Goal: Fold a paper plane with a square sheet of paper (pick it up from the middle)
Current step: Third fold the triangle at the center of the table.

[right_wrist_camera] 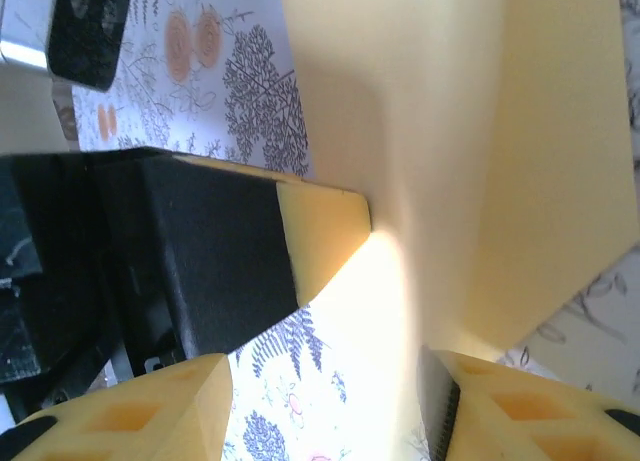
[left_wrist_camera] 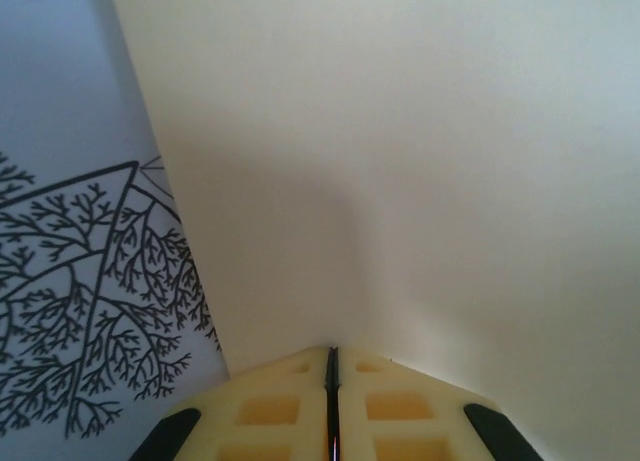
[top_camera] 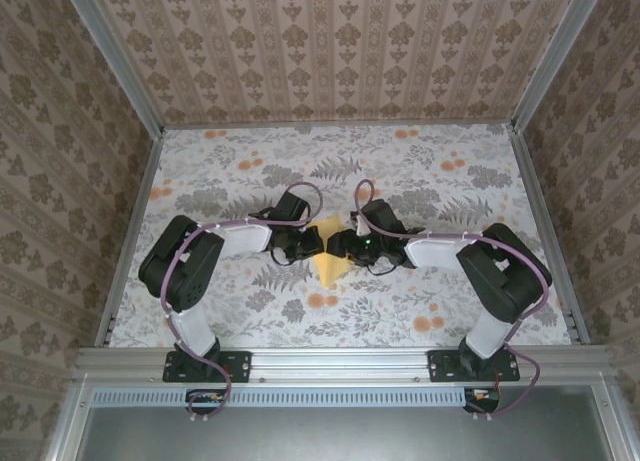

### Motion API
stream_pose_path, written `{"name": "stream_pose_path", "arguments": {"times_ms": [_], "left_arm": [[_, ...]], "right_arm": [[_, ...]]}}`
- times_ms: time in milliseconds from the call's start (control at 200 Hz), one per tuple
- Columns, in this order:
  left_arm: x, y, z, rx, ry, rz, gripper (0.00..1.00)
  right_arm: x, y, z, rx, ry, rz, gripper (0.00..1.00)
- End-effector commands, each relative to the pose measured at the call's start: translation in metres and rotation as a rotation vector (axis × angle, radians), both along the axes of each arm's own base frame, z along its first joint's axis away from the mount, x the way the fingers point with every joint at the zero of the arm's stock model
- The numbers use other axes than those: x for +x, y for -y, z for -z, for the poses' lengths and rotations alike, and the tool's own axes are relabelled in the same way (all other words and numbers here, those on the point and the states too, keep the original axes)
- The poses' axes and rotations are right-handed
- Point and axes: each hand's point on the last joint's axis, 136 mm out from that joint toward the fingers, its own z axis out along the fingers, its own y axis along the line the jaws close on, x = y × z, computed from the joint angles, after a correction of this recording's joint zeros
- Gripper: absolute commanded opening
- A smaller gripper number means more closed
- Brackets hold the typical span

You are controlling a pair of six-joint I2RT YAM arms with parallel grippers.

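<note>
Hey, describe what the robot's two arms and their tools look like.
The left arm and right arm have black joint housings, white links and looping purple cables. The left tool and right tool have pale yellow fingers with square recesses, on black bodies.

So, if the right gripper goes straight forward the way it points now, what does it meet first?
Most likely the yellow paper, which rises right ahead of the open right gripper. The left gripper, shut on that paper, sits just beside that line, so a touch there is possible; depth is hard to judge.
</note>
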Motion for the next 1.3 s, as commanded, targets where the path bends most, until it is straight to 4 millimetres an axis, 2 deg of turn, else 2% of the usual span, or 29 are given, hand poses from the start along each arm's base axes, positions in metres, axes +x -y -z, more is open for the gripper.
{"name": "stream_pose_path", "arguments": {"times_ms": [0, 230, 415, 515, 745, 935, 1005, 1155, 1295], "left_arm": [[-0.026, -0.031, 0.041, 0.142, -0.114, -0.036, 0.1], [-0.026, -0.032, 0.041, 0.14, -0.116, -0.041, 0.1], [-0.027, -0.032, 0.043, 0.141, -0.119, -0.043, 0.1], [-0.027, -0.033, 0.043, 0.141, -0.119, -0.045, 0.1], [-0.026, -0.032, 0.044, 0.135, -0.118, -0.043, 0.1], [-0.026, -0.031, 0.043, 0.133, -0.118, -0.038, 0.1], [-0.026, -0.031, 0.043, 0.132, -0.117, -0.038, 0.1], [-0.026, -0.031, 0.043, 0.131, -0.12, -0.036, 0.1], [-0.025, -0.029, 0.041, 0.129, -0.116, -0.031, 0.1]], "right_arm": [[0.0, -0.002, 0.004, 0.035, 0.022, -0.064, 0.55], [-0.01, 0.001, 0.011, 0.012, -0.022, -0.09, 0.51], [-0.032, 0.023, 0.028, -0.047, -0.184, 0.016, 0.44], [-0.04, 0.029, 0.024, -0.018, -0.218, 0.073, 0.39], [-0.041, 0.04, 0.011, -0.039, -0.195, 0.121, 0.31], [-0.043, 0.044, 0.016, -0.07, -0.22, 0.136, 0.25], [-0.042, 0.044, 0.016, -0.074, -0.22, 0.136, 0.22], [-0.036, 0.04, 0.012, -0.06, -0.21, 0.142, 0.09], [-0.029, 0.026, 0.004, -0.029, -0.195, 0.121, 0.03]]}}
